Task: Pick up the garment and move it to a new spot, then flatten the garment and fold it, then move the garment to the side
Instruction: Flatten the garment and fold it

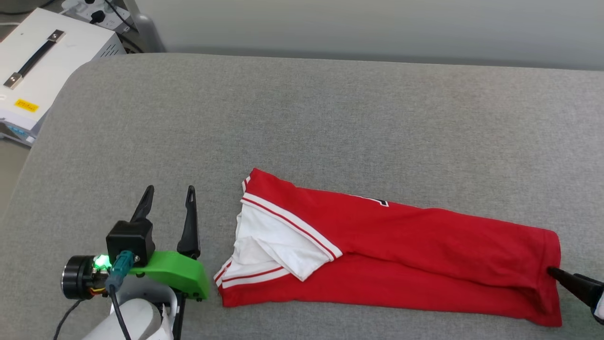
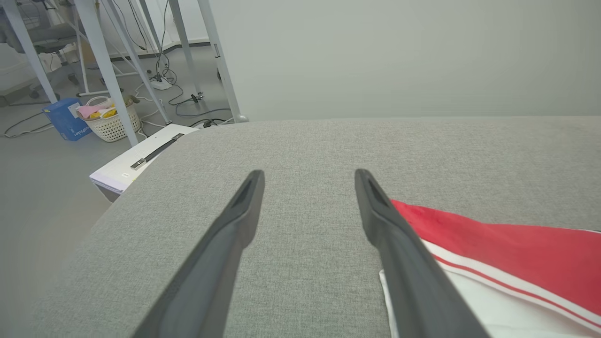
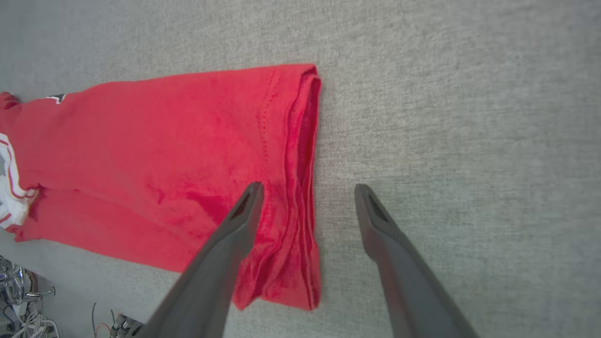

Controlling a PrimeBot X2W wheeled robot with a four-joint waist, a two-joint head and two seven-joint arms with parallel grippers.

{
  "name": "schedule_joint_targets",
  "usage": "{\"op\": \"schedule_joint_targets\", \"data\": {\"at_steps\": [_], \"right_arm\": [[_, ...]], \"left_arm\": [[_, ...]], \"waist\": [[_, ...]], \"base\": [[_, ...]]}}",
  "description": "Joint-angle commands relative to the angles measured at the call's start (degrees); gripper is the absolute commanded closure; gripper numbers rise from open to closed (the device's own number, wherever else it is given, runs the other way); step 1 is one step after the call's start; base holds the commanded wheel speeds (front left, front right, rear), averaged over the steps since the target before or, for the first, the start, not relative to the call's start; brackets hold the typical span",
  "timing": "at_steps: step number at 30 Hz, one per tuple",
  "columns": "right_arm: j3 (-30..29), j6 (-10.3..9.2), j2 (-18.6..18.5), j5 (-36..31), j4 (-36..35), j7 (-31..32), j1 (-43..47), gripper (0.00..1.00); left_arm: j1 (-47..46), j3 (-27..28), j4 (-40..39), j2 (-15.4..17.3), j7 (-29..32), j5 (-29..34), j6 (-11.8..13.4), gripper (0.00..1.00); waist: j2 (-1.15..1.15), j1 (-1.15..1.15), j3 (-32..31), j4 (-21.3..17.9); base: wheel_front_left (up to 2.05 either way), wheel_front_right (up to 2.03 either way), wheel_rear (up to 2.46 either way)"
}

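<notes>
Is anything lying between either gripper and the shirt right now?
Nothing visible does. The left gripper is open beside the shirt's sleeve end, with just bare grey padded surface between them. The right gripper is open over the hem end, one finger above the fabric.

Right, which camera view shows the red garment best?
The head view: the whole folded garment lies on the grey surface, sleeve to hem. The right wrist view shows mainly its hem end; the left wrist view, a striped-trim corner.
</notes>
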Motion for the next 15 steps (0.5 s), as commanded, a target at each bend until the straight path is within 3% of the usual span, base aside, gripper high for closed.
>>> {"op": "schedule_joint_targets", "data": {"at_steps": [1,12,13,14,15], "right_arm": [[0.6,-0.02,0.7,-0.1,0.9,0.2,-1.4,0.0],[7.2,-0.02,4.6,0.2,4.9,2.4,-4.2,0.0],[7.9,-0.02,4.6,0.2,5.0,2.8,-4.3,0.36],[8.2,-0.02,4.4,0.1,5.1,2.5,-4.4,1.0],[8.4,-0.02,4.2,0.0,5.4,2.1,-4.6,1.0]], "left_arm": [[1.7,1.5,-0.1,-1.5,-0.3,1.8,-0.5,0.0],[6.7,13.2,0.4,-12.3,-0.3,13.7,-7.0,0.0],[7.1,14.2,0.6,-13.2,-0.3,14.6,-8.0,0.0],[7.4,14.8,0.7,-13.8,-0.3,15.6,-8.7,0.0],[7.8,15.7,0.9,-14.5,-0.3,16.5,-9.5,0.0]], "waist": [[0.0,0.0,1.3,1.3],[0.0,0.0,2.7,2.5],[0.0,0.0,2.6,2.5],[0.0,0.0,2.6,2.4],[0.0,0.0,2.5,2.4]], "base": [[0.0,0.0,0.0],[0.0,0.0,0.0],[0.0,0.0,0.0],[0.0,0.0,0.0],[0.0,0.0,0.0]]}}
